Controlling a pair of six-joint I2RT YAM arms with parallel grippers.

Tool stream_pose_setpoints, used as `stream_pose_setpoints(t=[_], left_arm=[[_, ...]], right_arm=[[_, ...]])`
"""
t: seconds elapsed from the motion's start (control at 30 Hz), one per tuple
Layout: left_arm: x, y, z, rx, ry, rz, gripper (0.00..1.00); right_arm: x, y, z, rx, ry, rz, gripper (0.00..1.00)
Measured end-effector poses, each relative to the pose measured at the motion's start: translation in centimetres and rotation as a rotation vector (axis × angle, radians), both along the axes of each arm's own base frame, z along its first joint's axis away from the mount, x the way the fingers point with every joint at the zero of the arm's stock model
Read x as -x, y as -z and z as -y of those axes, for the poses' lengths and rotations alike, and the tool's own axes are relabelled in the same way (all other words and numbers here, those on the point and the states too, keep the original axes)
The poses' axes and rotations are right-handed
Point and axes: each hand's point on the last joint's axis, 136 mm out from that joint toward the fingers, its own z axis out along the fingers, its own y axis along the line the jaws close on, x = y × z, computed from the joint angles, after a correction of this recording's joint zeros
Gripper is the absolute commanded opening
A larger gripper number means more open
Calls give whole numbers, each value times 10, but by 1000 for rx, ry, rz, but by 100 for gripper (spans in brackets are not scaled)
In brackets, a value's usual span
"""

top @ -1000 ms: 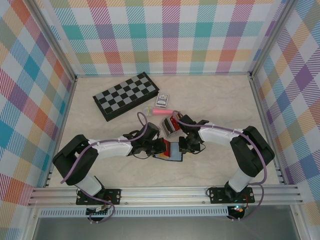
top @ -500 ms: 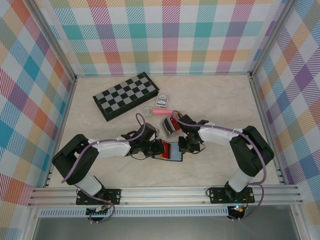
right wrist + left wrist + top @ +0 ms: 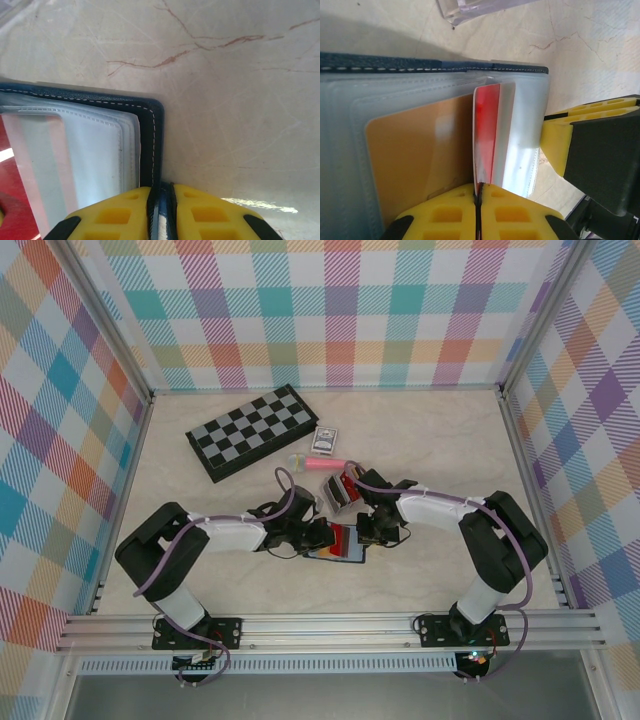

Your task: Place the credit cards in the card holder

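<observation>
The card holder lies open on the table in front of both arms, navy outside with clear sleeves inside. An orange credit card sits in one sleeve. My left gripper is shut on the near edge of a red credit card, which stands edge-on with its far end inside a clear sleeve. In the top view the left gripper is at the holder's left side. My right gripper is shut on the holder's navy edge, at its right side.
A clear plastic box with more cards stands just behind the holder. Farther back lie a pink tube, a blue pack of playing cards and a folded chessboard. Checked walls close in the table.
My left gripper has moved right toward the card holder with the red card, and more red and orange now shows over the holder. The right gripper has kept its place.
</observation>
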Motion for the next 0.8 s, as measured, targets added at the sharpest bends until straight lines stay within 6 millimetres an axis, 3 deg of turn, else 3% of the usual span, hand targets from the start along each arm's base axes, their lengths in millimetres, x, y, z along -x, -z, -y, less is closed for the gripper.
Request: stream_pose_setpoints(t=[0.2, 0.3, 0.57, 0.8], left_arm=[[3, 4, 8, -86, 44, 9, 26], [5, 5, 5, -129, 44, 21, 26], [6, 4, -4, -182, 47, 34, 9], [7, 1, 9, -195, 83, 39, 9]], right_arm=[[0, 0, 0, 1, 1, 0, 21], [0, 0, 0, 1, 1, 1, 21], [-1, 0, -1, -2, 0, 3, 21], [0, 0, -2, -11, 0, 0, 18]])
